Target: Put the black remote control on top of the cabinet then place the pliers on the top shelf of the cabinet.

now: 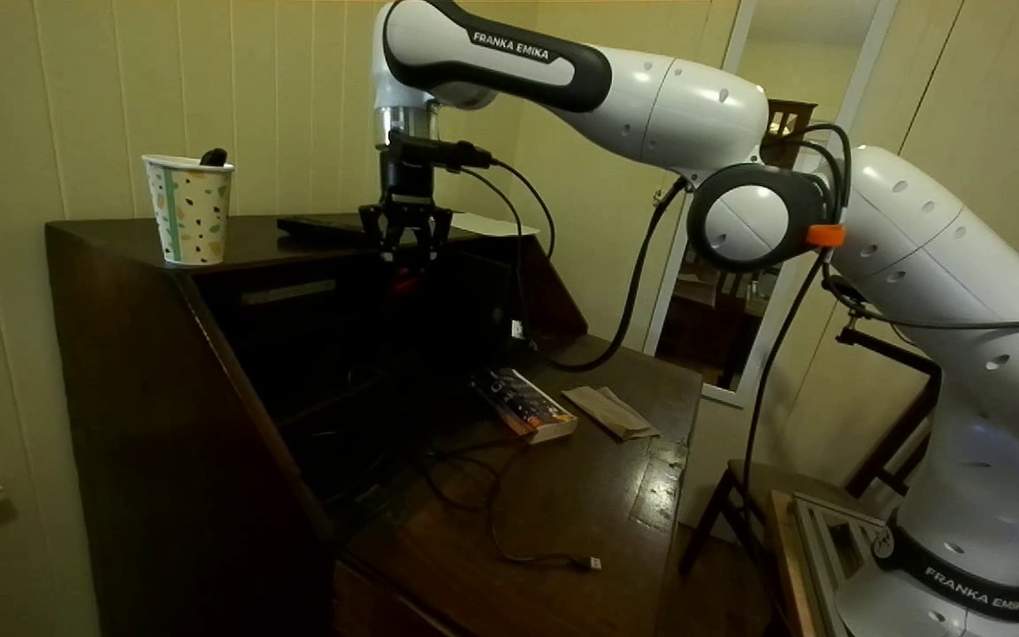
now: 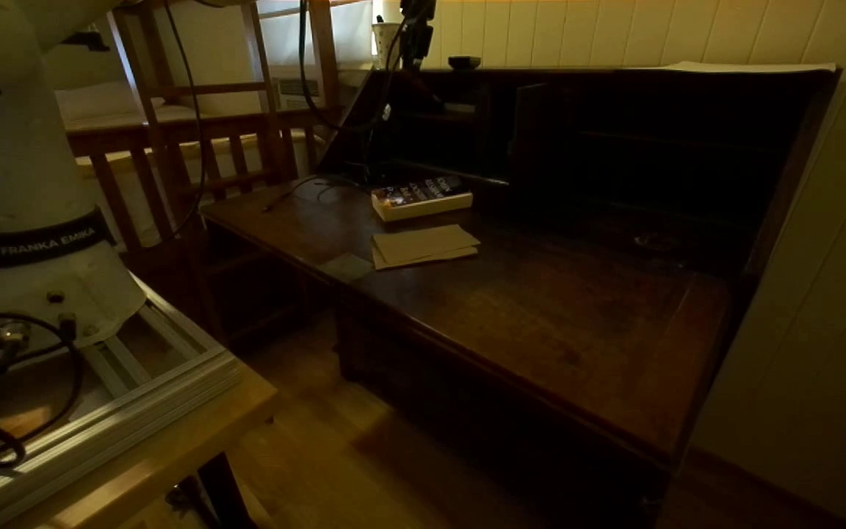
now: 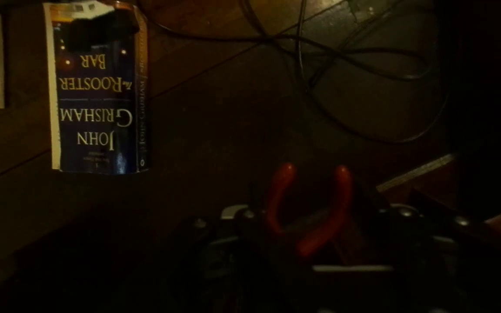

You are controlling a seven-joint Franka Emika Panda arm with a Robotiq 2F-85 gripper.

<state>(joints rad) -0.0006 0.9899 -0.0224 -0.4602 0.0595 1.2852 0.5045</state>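
The dark brown cabinet (image 1: 173,425) shows in both exterior views, its desk leaf (image 2: 555,323) lowered and its inside very dark. The black remote control (image 1: 319,230) lies flat on the cabinet top; it also shows in an exterior view (image 2: 465,62). My gripper (image 1: 408,257) points down in front of the top edge, by the upper opening. In the wrist view my gripper (image 3: 313,213) is shut on the pliers (image 3: 339,204), the fingers beside the two spread red handles. A faint red bit of the pliers (image 1: 405,281) shows below the fingertips. The pliers' jaws are hidden.
A white patterned cup (image 1: 195,212) with a dark item in it stands on the cabinet top. White paper (image 2: 753,67) lies there too. A book (image 1: 532,407), brown napkins (image 1: 611,412) and a cable (image 1: 496,522) lie on the leaf. A small inner door (image 2: 529,121) stands out.
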